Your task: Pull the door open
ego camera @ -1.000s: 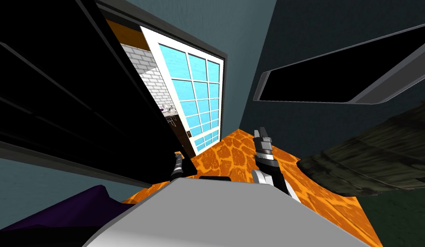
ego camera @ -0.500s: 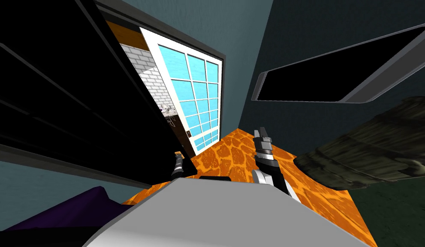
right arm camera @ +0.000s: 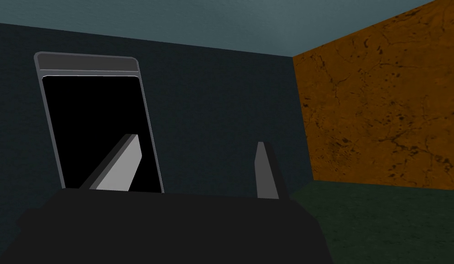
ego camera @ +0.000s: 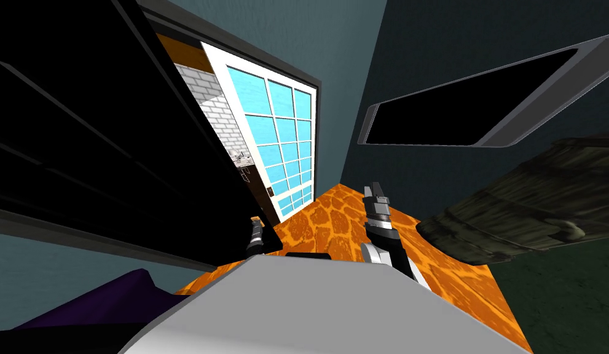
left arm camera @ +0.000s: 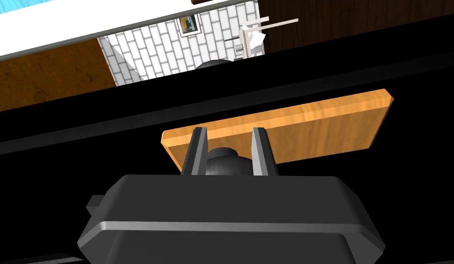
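The black door (ego camera: 100, 141) is the biggest thing here, a tall dark slab standing ajar on the robot's left, with its free edge reaching down to the orange patterned floor (ego camera: 333, 221). Past that edge the opening gives onto a white brick wall (ego camera: 214, 107), and beside it stands a white-framed panel of blue panes (ego camera: 278, 141). On the dark wall to the right hangs a grey-rimmed frame (ego camera: 456, 104) whose inside is a black area.

Low on the door's edge sits a wooden plate (left arm camera: 313, 123), and a dark round knob (left arm camera: 223, 160) stands out from it. The left end effector (ego camera: 255, 236) is at that spot; seen from its own wrist, the left end effector (left arm camera: 230, 130) has its two fingers drawn in close against the knob's sides, gripping it.

The right end effector (ego camera: 373, 193) hangs over the floor, well apart from the door, its fingers spread wide with nothing between them.
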`<state>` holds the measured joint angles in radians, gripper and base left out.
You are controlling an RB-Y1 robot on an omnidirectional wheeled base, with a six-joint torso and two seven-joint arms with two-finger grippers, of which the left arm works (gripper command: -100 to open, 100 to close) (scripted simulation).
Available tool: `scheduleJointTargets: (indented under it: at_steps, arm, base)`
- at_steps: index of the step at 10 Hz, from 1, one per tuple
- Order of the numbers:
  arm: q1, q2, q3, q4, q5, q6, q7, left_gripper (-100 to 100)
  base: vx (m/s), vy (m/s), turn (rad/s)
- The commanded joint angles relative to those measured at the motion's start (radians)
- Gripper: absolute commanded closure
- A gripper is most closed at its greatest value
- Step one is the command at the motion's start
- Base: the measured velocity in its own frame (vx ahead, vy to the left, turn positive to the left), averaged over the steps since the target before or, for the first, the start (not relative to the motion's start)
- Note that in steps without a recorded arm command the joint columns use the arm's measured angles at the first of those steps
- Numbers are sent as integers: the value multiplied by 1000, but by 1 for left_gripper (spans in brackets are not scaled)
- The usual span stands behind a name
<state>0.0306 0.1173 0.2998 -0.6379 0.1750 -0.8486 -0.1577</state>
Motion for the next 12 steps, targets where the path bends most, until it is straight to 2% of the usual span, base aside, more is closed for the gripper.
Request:
scheduleJointTargets:
  at_steps: [1,3,4,7,8,10,11,12]
  arm:
    - [19,27,20,2,16,10,28,100]
    - [10,32,4,7,34,7,93,100]
    - [10,32,4,7,34,7,111,100]
    - [10,32,4,7,34,7,111,100]
    - [5,35,-4,9,44,6,152,100]
    - [5,35,-4,9,44,6,152,100]
    - [-16,35,-4,56,44,-1,152,100]
    - [5,35,-4,9,44,6,152,100]
  base:
    - [-38,13,-57]
    - [-77,29,-99]
    - [-51,31,-50]
    - [-13,-8,10]
    - [-28,-2,-67]
    - [-34,14,-26]
    - [-5,16,-16]
    - [-7,12,22]
